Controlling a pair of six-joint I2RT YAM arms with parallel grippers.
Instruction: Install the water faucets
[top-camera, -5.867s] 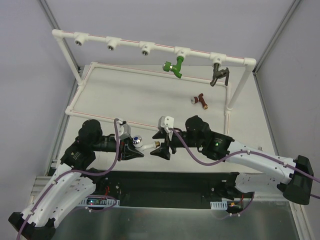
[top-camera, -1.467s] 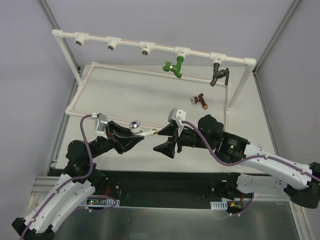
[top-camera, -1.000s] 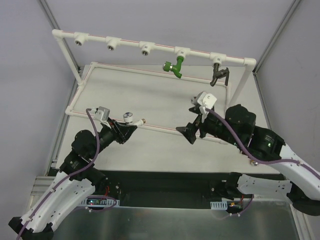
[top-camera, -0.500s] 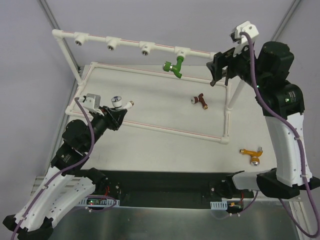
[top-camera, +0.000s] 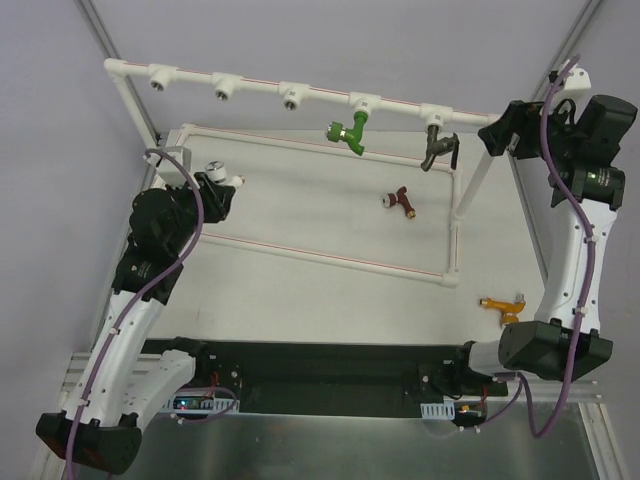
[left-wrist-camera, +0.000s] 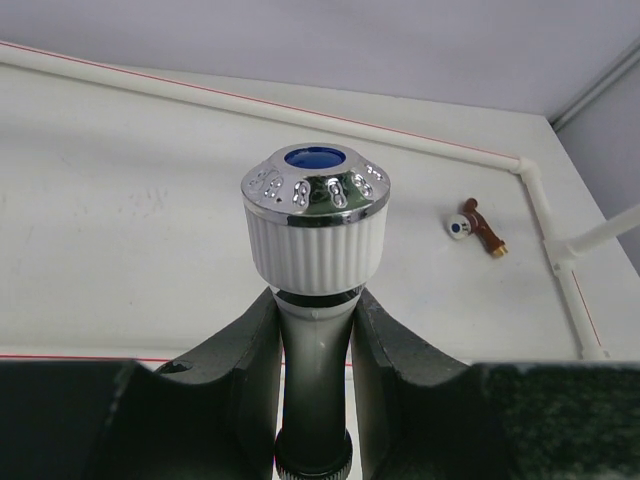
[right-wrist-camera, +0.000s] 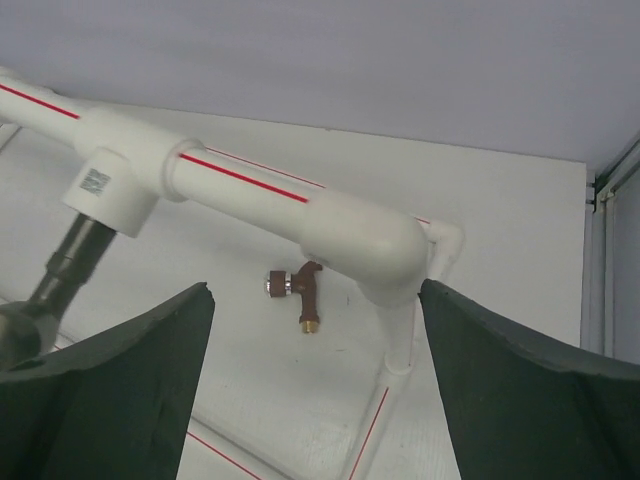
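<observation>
1. White plastic faucet with a ribbed knob, chrome ring and blue cap (left-wrist-camera: 315, 225): clamped by its neck between the left gripper's (top-camera: 214, 192) two black fingers, knob end sticking out past the fingertips, held above the far left corner of the white table (top-camera: 300, 215)
2. Green plastic faucet (top-camera: 347, 131): seated in a tee on the upper rail of the white pipe frame (top-camera: 320, 97), along the far edge
3. Dark grey faucet (top-camera: 437, 150): hangs from the next tee to the right on the same rail
4. Dark red faucet (top-camera: 401, 200): lying loose on the table inside the frame's base loop, toward the far right corner
5. Orange faucet (top-camera: 502, 305): lying on the table by the right edge, outside the base loop
6. Three tee fittings with metal sockets (top-camera: 222, 92): left part of the upper rail
7. Right gripper (top-camera: 498, 136): fingers spread wide and grasping nothing, raised at the frame's far right elbow; the wrist view shows that elbow between the fingers
</observation>
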